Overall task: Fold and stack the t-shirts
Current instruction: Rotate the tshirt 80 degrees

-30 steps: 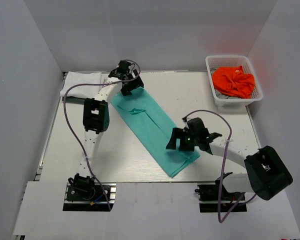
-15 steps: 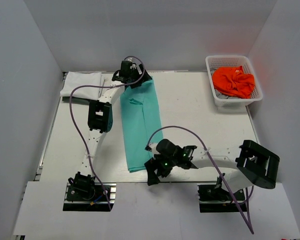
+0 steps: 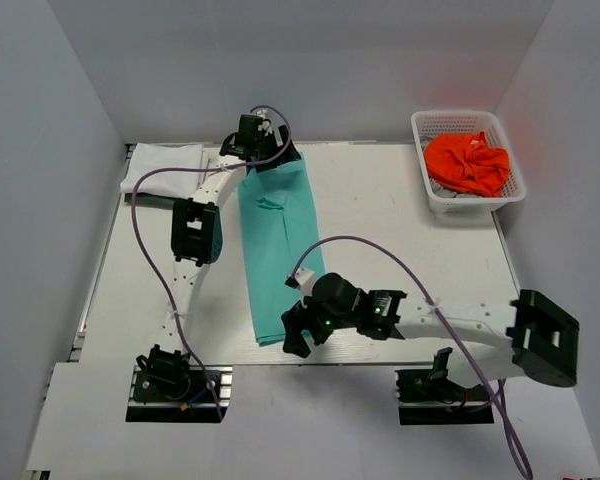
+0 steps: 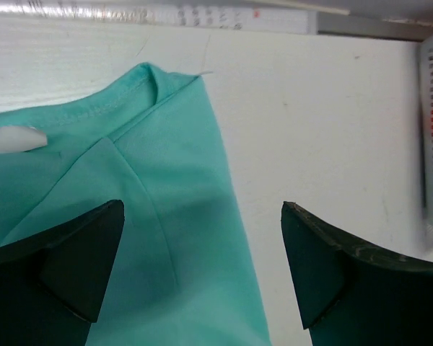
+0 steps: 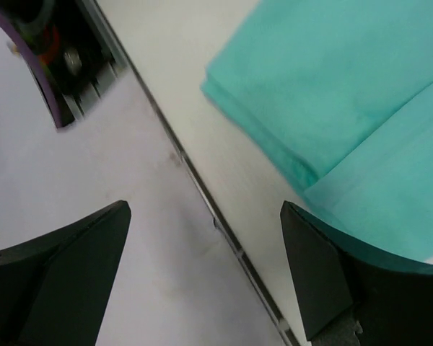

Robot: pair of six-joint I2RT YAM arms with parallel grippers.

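The teal t-shirt (image 3: pixel 278 250) lies on the table as a long narrow folded strip, collar end far, hem end near. My left gripper (image 3: pixel 265 160) hovers open over its collar end; the left wrist view shows the collar (image 4: pixel 141 86) and the shirt's right edge between the open fingers. My right gripper (image 3: pixel 295 340) is open and empty at the shirt's near end, over the table's front edge; the right wrist view shows the hem corner (image 5: pixel 274 137). A white t-shirt (image 3: pixel 165 165) lies folded at the far left. An orange t-shirt (image 3: pixel 467 162) fills the basket. A dark shirt shows under the white one.
The white mesh basket (image 3: pixel 435 195) stands at the far right corner. The table's front edge (image 5: pixel 202 194) runs under my right gripper. Walls close in the table on three sides. The left arm's purple cable (image 3: pixel 145 230) loops over the table's left part.
The teal strip swung from a diagonal to nearly straight front-to-back. My right gripper swept left along the front edge to its near end; my left gripper shifted slightly right at the collar.
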